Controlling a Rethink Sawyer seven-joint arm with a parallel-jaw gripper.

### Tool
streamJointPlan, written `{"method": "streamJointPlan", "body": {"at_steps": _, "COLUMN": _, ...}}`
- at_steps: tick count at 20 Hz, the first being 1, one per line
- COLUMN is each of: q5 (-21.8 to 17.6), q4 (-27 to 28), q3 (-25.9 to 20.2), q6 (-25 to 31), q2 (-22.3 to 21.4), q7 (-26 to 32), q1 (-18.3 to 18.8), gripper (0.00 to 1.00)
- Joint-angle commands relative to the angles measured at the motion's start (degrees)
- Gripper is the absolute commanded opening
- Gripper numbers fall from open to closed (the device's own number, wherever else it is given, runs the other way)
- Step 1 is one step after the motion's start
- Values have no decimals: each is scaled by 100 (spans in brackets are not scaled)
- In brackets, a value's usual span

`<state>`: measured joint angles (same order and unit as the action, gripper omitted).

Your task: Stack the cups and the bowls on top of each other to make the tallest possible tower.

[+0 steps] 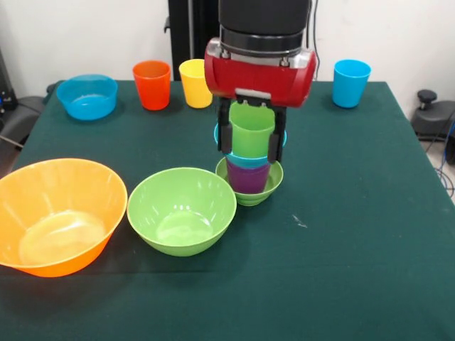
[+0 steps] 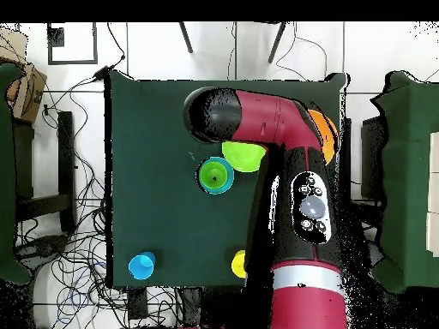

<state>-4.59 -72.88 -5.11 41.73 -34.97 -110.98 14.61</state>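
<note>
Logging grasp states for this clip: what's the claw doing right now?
Claw: closed on the green cup at the top of the tower.

We see bright even room light, soft shadows under the bowls, glare inside the large orange bowl [image 1: 58, 213], sharp focus throughout.

Front cam: close, angled down across the desk [image 1: 370, 270], facing the arm [image 1: 259, 42], which drops in from top centre; the green cloth fills most of the frame, white wall along the top. Overhead cam: high, straight down, far wider, whole desk [image 2: 146, 154] at frame centre, cabled floor [image 2: 77, 283] all around, arm entering from the bottom edge. Shared: the desk top, arm and stacked tower [image 1: 249, 160] [image 2: 216, 176], rotated half a turn between views.
</note>
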Motion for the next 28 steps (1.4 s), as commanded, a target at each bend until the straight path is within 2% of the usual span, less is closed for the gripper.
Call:
{"method": "streamJointPlan", "body": {"at_steps": 1, "q5": -306, "q4": 368, "q3": -1024, "q6": 585, "q2": 469, "q7": 1453, "q1": 247, "gripper": 100}}
{"method": "streamJointPlan", "body": {"at_steps": 5, "q5": -370, "q4": 745, "q3": -1206, "q6": 768, "q2": 719, "q7": 1564, "q1": 345, "gripper": 100}}
{"method": "streamJointPlan", "body": {"at_steps": 11, "q5": -550, "q4": 1403, "q3": -1229, "q6": 1116, "q2": 1054, "q7": 1538, "q1": 290, "gripper": 100}}
{"method": "streamJointPlan", "body": {"at_steps": 15, "q5": -641, "q4": 1559, "q3": -1295, "q6": 1172, "q2": 1176, "q7": 1631, "q1": 311, "gripper": 100}}
{"method": "streamJointPlan", "body": {"at_steps": 19, "q5": -773, "q4": 1702, "q3": -1265, "q6": 1561, "q2": 1037, "q7": 1846, "q1": 356, "gripper": 100}}
{"method": "streamJointPlan", "body": {"at_steps": 23, "q5": -849, "q4": 1539, "q3": -1289, "q6": 1462, "q2": 958, "q7": 1853, "q1": 402, "gripper": 100}}
{"method": "streamJointPlan", "body": {"at_steps": 28, "q5": -947, "q4": 1653, "q3": -1347, "q6": 1827, "q2": 868, "q7": 2144, "q1": 511, "gripper": 100}}
